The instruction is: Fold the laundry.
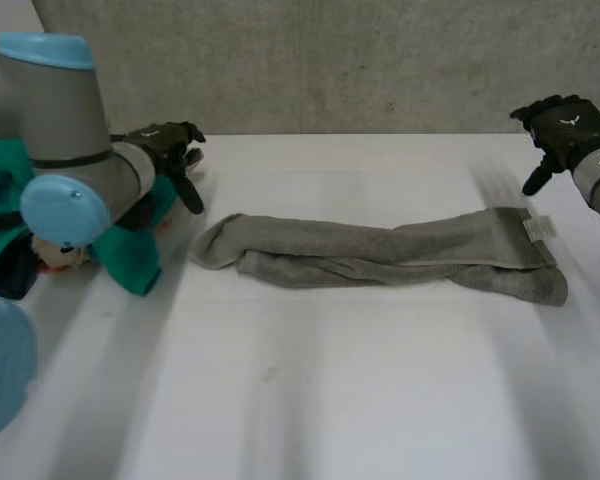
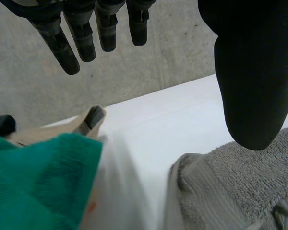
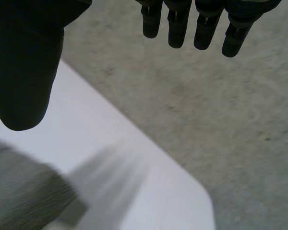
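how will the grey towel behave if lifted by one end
Probably floppy: the grey towel lies in soft rumpled folds, so it would likely sag and come unfolded. Its fuzzy surface looks grippy, so it seems unlikely to slip in a grip. Lying flat, it should not roll.

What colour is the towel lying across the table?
The towel is plain grey; the head view shows it best.

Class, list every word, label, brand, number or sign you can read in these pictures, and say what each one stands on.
No text here can be read.
On the grey towel, the white label at the end nearest the right hand: too small to read.
On the back of the right hand, a small white mark: too small to make out.
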`<state>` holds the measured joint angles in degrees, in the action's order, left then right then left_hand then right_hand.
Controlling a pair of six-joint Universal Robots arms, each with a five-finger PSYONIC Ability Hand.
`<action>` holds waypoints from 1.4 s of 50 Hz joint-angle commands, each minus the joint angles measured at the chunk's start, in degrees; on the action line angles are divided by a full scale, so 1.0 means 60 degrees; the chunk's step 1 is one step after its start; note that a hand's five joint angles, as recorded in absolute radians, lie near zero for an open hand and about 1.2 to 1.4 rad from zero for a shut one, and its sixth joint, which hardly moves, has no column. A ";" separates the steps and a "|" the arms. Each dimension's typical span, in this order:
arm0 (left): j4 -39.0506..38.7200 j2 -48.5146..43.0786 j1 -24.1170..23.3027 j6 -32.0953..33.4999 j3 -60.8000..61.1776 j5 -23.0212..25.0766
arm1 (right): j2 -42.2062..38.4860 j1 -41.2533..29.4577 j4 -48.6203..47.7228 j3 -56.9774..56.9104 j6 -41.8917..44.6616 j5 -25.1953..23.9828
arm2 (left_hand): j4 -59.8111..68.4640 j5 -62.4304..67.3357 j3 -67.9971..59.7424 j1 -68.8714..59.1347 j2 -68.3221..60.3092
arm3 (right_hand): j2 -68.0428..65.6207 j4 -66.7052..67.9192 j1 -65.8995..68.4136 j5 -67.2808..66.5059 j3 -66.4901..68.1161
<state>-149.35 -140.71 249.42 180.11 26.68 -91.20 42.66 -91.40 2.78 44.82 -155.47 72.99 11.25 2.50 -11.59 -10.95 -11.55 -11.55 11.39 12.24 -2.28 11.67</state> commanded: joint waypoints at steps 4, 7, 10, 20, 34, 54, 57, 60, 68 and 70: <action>-0.1459 0.2108 -0.0099 0.2295 0.4074 0.0918 | 0.1401 0.0511 0.3108 0.2358 0.1361 -0.1223 | 0.0611 0.0402 -0.0555 -0.0662 -0.0561 | -0.3854 0.3880 0.3738 -0.3733 0.3834; -0.1812 0.2270 -0.0188 0.2531 0.4663 0.0977 | 0.1240 0.0511 0.3110 0.2564 0.1303 -0.1267 | 0.0667 0.0459 -0.0612 -0.0719 -0.0618 | -0.4536 0.4562 0.4420 -0.4414 0.4515; -0.2193 0.2373 -0.0305 0.2575 0.5147 0.0977 | 0.0889 0.0511 0.2745 0.2667 0.1185 -0.1384 | 0.0640 0.0431 -0.0584 -0.0691 -0.0590 | -0.4621 0.4647 0.4505 -0.4499 0.4600; -0.2355 0.2315 -0.0393 0.2356 0.5427 0.0889 | -0.0165 0.0482 0.1470 0.2185 0.0512 -0.1385 | 0.0611 0.0403 -0.0556 -0.0663 -0.0562 | -0.4705 0.4731 0.4589 -0.4583 0.4684; -0.2355 0.2241 -0.0247 0.2209 0.5441 0.0875 | -0.0739 0.0409 0.0372 0.1627 0.0161 -0.1384 | 0.0556 0.0347 -0.0500 -0.0607 -0.0506 | -1.1393 1.1419 1.1277 -1.1272 1.1373; -0.2311 0.1348 -0.0012 0.2253 0.4797 0.0977 | 0.2864 -0.0397 0.1615 0.2360 -0.0455 -0.2233 | 0.0555 0.0347 -0.0500 -0.0606 -0.0506 | -1.1409 1.1435 1.1293 -1.1287 1.1389; -0.2282 0.1085 -0.0042 0.2268 0.4607 0.0933 | 0.3654 -0.0690 0.2011 0.2330 -0.0499 -0.2410 | 0.0667 0.0458 -0.0611 -0.0718 -0.0617 | -1.1409 1.1435 1.1293 -1.1287 1.1389; -0.2267 0.0792 -0.0085 0.2238 0.4299 0.0963 | 0.4592 -0.0939 0.2187 0.2345 -0.0675 -0.2483 | 0.1031 0.0823 -0.0976 -0.1082 -0.0982 | -1.1409 1.1435 1.1293 -1.1287 1.1389; -0.2033 -0.0087 -0.0349 0.2282 0.3245 0.0685 | 0.6380 -0.1130 0.2143 0.2287 -0.2006 -0.2717 | 0.1368 0.1159 -0.1312 -0.1419 -0.1318 | -1.1409 1.1435 1.1293 -1.1287 1.1389; -0.1829 -0.0320 -0.0407 0.2282 0.2924 0.0437 | 0.6730 -0.1130 0.2056 0.2199 -0.2546 -0.2863 | 0.1508 0.1300 -0.1453 -0.1559 -0.1459 | -1.1409 1.1435 1.1293 -1.1287 1.1389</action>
<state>-162.21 -138.92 247.98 193.74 49.13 -86.13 77.08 -97.96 16.13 58.80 -163.60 57.49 15.84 5.93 -15.55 -15.68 -15.68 -67.31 68.26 63.64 -56.26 67.43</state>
